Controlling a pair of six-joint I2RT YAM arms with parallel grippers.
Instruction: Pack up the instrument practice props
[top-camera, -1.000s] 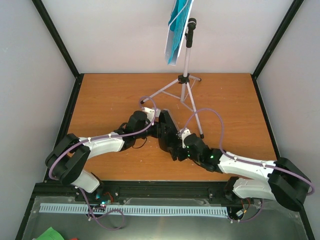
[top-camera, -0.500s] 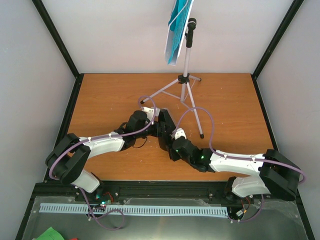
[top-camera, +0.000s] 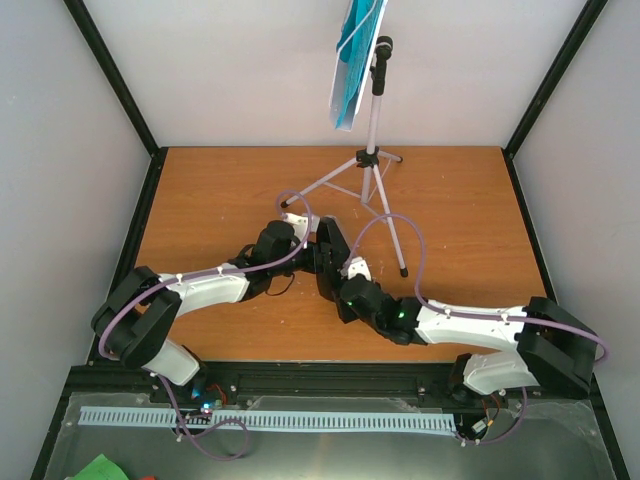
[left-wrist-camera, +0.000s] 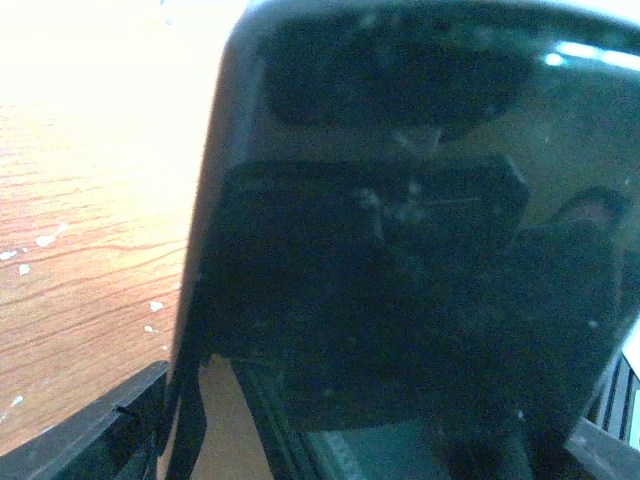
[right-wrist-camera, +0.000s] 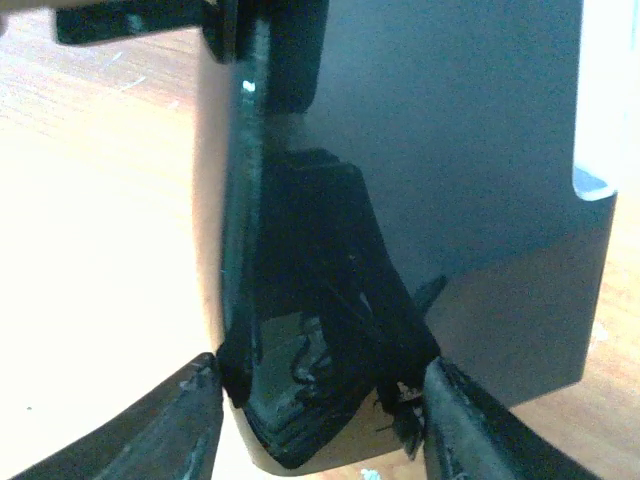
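- Closing at the black metronome (top-camera: 329, 250) at mid-table, the right gripper (right-wrist-camera: 320, 400) has both fingertips (right-wrist-camera: 195, 405) in front of one face of it.
- Left gripper (top-camera: 306, 243) brackets the same metronome from the other side, fingers wide; whether they press on it cannot be told.
- Bare table (top-camera: 200, 190) lies open towards the left edge and the far-right corner.
- Music stand (top-camera: 372, 170) is upright near the back edge, one leg reaching towards the right arm.
- Cyan pages (top-camera: 350, 55) sit on its tray.
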